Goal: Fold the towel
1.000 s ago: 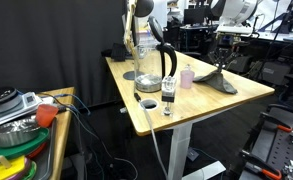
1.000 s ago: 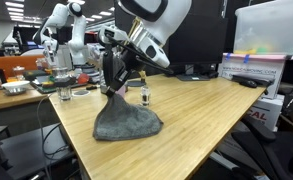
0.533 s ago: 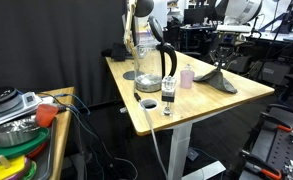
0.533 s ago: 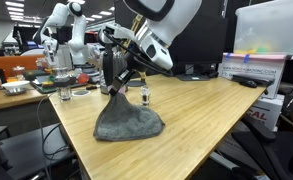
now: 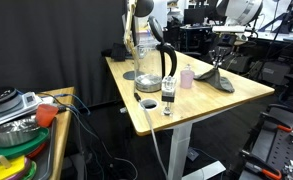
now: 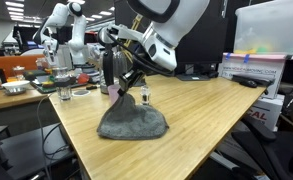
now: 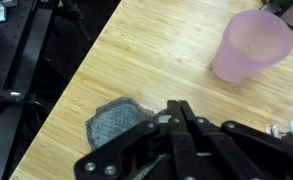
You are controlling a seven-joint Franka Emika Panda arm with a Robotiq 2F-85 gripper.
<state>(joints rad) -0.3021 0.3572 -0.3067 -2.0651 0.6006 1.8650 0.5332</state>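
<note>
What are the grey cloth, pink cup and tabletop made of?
The towel looks like soft matte woven fabric: its weave shows and it slumps. The pink cup is probably frosted plastic, translucent. The tabletop seems bamboo or laminated wood, smooth, with narrow parallel strips.

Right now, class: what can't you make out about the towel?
- Wrist view: the end effector hides most of the towel; only one corner shows.
- Farther exterior view: towel too small and distant to read its finer folds.
- Exterior view: the pinched spot of the towel sits behind the end effector.
</note>
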